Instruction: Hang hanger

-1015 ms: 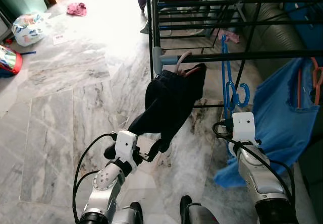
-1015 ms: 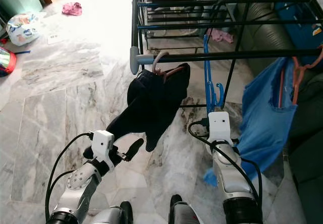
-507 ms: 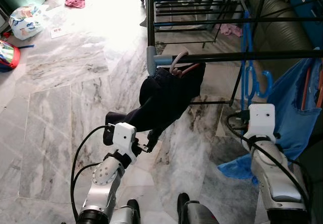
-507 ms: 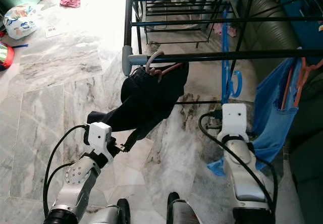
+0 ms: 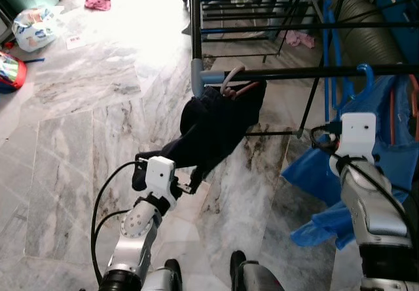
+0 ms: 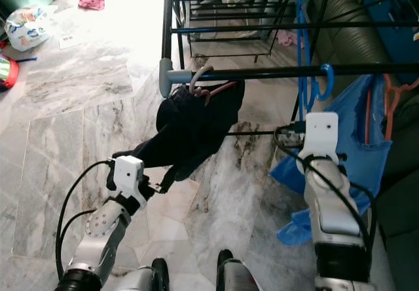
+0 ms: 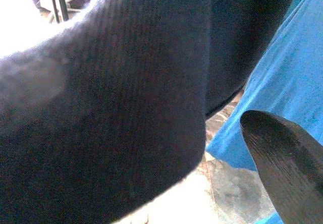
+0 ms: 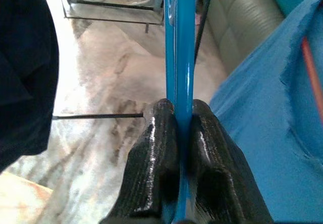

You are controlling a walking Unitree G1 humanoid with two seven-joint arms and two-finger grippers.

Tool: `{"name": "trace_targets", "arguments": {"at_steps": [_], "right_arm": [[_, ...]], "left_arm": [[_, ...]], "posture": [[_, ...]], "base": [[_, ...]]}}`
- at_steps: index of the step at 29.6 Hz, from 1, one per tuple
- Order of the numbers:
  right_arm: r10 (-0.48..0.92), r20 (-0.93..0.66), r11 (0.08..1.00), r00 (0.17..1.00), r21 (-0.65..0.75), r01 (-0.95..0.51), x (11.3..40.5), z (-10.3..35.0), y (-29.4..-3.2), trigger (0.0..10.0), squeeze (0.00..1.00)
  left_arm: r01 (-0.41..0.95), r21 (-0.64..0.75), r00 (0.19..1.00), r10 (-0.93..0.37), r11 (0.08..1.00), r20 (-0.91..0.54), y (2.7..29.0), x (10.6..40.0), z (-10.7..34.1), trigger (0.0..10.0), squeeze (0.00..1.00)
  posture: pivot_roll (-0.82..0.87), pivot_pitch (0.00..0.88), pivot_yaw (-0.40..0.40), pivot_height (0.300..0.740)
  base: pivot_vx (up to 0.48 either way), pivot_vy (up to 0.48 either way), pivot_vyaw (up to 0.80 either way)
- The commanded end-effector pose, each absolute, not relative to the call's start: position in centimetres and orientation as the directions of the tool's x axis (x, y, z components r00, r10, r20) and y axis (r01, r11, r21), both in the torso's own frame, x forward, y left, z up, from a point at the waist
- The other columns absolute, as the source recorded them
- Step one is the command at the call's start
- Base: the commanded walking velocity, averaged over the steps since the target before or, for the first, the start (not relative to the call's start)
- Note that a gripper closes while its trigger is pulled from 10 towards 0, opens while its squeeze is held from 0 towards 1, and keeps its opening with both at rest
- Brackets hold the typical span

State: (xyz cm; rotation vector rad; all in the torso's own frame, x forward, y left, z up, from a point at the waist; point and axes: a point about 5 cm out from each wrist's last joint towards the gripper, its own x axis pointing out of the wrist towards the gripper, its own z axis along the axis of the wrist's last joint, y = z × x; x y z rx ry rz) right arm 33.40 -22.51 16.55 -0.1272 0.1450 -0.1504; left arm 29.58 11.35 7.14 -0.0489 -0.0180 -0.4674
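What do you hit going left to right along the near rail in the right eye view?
Grey rail end cap → pale hanger hook → black garment → blue hanger, shut in the right claw → blue shirt → orange hanger.

The dark garment (image 7: 111, 98) crowds the left wrist camera so closely that its shape is lost, and one black finger (image 7: 287, 158) is cut off at that picture's edge. The right gripper (image 8: 176, 133) hides the lower part of the blue hanger (image 8: 179, 42). The white wrist box (image 5: 357, 134) covers that gripper from the head cameras. The blue cloth (image 5: 393, 166) runs off the frame's right edge.
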Motion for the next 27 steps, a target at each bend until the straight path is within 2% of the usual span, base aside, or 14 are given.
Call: {"name": "trace_targets", "arguments": {"at_steps": [1, 7, 21, 22, 23, 27], "right_arm": [[-0.147, -0.091, 0.985, 0.985, -0.108, 0.137, 34.0, 18.0, -22.7, 10.0, 0.00], [-0.100, -0.158, 0.994, 0.982, -0.055, 0.093, 36.0, 18.3, -21.7, 10.0, 0.00], [-0.059, -0.249, 0.998, 0.967, 0.005, 0.062, 37.0, 16.6, -21.0, 10.0, 0.00], [-0.056, -0.255, 0.998, 0.965, 0.008, 0.060, 37.0, 16.4, -20.9, 10.0, 0.33], [-0.054, -0.261, 0.998, 0.964, 0.010, 0.059, 36.9, 16.3, -20.9, 10.0, 0.98], [-0.049, -0.271, 0.998, 0.961, 0.015, 0.055, 36.8, 15.8, -20.7, 10.0, 1.00]], "left_arm": [[0.449, -0.034, 0.894, -0.449, 0.893, 0.003, 11.5, 29.4, 6.7, 10.0, 0.00], [0.444, -0.035, 0.896, -0.444, 0.895, -0.005, 11.5, 29.6, 6.8, 10.0, 0.00], [0.440, -0.055, 0.897, -0.441, 0.897, -0.030, 11.4, 29.4, 6.4, 10.0, 0.00], [0.441, -0.055, 0.896, -0.443, 0.896, -0.032, 11.3, 29.3, 6.4, 10.0, 0.00], [0.442, -0.055, 0.896, -0.444, 0.895, -0.033, 11.3, 29.4, 6.4, 10.0, 0.00], [0.443, -0.056, 0.895, -0.445, 0.895, -0.034, 11.3, 29.4, 6.4, 10.0, 0.00]], "posture": [[-0.04, 0.278, 0.011, 0.740], [-0.03, 0.284, 0.012, 0.740], [-0.02, 0.290, 0.001, 0.740], [-0.02, 0.289, 0.001, 0.740], [-0.02, 0.288, 0.001, 0.740], [-0.02, 0.286, 0.002, 0.740]], "base": [[0.000, 0.000, 0.00], [0.000, 0.000, 0.00], [0.000, 0.000, 0.00], [0.000, 0.000, 0.00], [0.000, 0.000, 0.00], [0.000, 0.000, 0.00]]}}
